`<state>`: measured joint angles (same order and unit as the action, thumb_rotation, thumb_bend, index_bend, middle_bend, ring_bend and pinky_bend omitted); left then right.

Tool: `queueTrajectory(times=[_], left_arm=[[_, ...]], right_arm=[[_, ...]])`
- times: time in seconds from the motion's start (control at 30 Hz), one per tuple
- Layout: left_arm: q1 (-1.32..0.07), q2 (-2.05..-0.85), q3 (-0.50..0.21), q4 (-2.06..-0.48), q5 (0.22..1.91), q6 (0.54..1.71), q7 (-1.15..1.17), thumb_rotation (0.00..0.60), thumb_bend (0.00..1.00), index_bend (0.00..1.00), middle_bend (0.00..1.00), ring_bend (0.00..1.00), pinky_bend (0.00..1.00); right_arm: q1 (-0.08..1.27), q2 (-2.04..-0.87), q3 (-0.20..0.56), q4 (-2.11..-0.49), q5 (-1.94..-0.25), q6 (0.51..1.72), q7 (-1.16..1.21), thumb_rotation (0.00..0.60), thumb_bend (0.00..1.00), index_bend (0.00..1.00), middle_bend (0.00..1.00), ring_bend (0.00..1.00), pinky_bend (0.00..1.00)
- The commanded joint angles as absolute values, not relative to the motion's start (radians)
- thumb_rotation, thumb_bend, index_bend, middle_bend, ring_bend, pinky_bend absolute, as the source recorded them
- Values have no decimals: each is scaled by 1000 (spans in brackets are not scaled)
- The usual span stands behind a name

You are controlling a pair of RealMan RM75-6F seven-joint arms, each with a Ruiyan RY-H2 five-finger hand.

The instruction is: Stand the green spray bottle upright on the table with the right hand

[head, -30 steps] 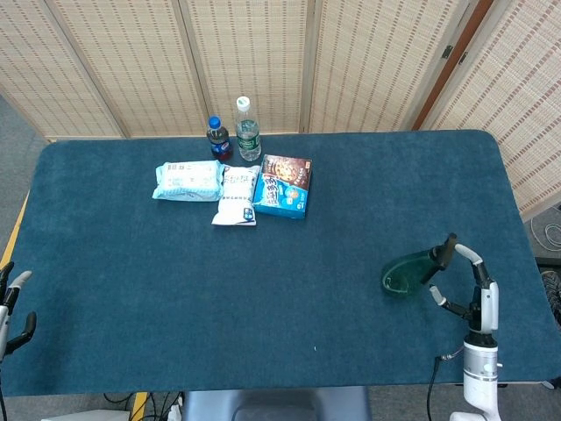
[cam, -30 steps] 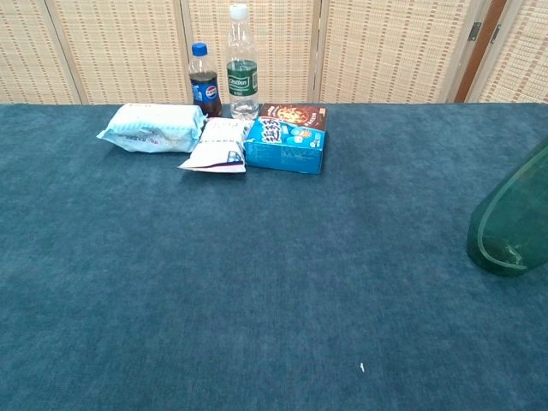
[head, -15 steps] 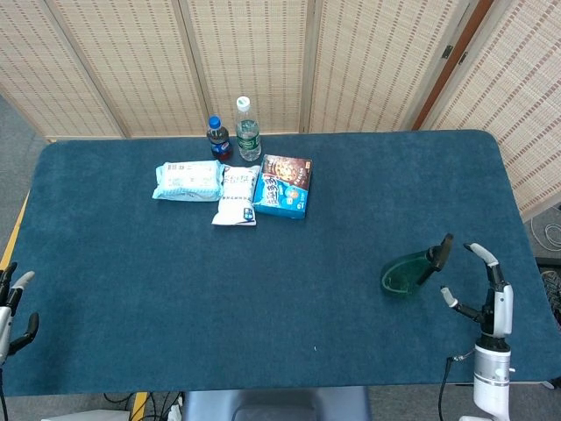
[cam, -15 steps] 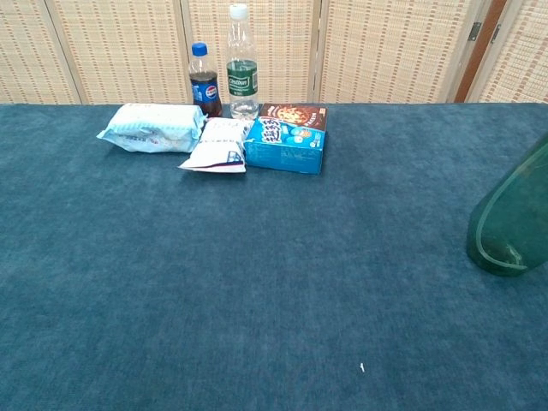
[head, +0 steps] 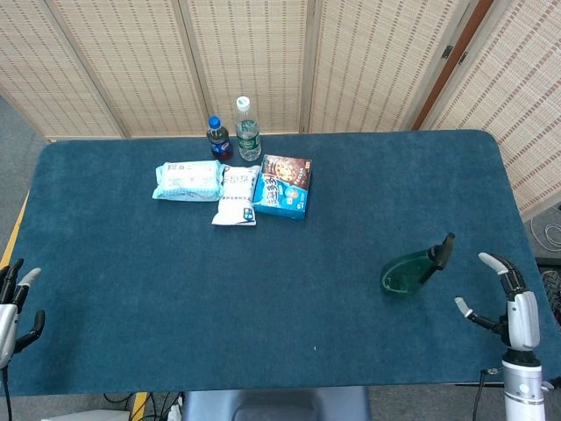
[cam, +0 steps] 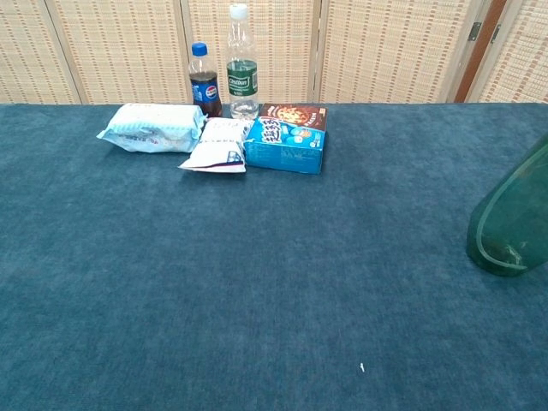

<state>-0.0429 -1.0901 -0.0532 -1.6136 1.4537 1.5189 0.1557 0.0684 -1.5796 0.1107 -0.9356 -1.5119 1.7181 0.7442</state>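
Note:
The green spray bottle [head: 408,270] stands on its base on the blue table, its black nozzle pointing up and to the right. In the chest view only its translucent green body [cam: 512,221] shows at the right edge. My right hand [head: 510,303] hangs open at the table's near right corner, well to the right of the bottle and not touching it. My left hand [head: 13,307] is at the near left edge with its fingers apart and nothing in them. Neither hand shows in the chest view.
At the back left of the table [head: 351,202] stand a cola bottle [head: 218,139] and a clear water bottle [head: 248,130]. In front of them lie a pale pack of wipes, a small white pack and a blue biscuit box [head: 285,186]. Woven screens close off the back.
My right hand has let go of the spray bottle and drawn back to the right and toward the near edge. The bottle stays standing. The left hand has barely shifted.

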Motion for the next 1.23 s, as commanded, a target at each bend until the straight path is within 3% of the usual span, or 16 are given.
queueTrajectory(times=[0.03, 0.27, 0.47, 1.23], left_arm=[[-46, -1090, -58, -1620, 1453, 1519, 156, 600, 454, 133, 11, 0, 0], [-69, -1103, -66, -1631, 1454, 1498, 172, 600, 454, 133, 11, 0, 0], [-81, -1121, -66, -1620, 1447, 1479, 177, 600, 453, 133, 11, 0, 0], [-101, -1141, -67, -1584, 1436, 1456, 163, 600, 454, 133, 11, 0, 0]], right_arm=[[30, -1380, 58, -1150, -1514, 1655, 435, 600, 120, 231, 256, 168, 177], [5, -1195, 31, -1383, -1492, 1607, 116, 600, 132, 230, 256, 167, 177], [11, -1128, 14, -1462, -1473, 1541, -33, 600, 138, 230, 256, 164, 177], [22, -1167, 29, -1398, -1453, 1474, -26, 600, 140, 230, 256, 164, 177]])
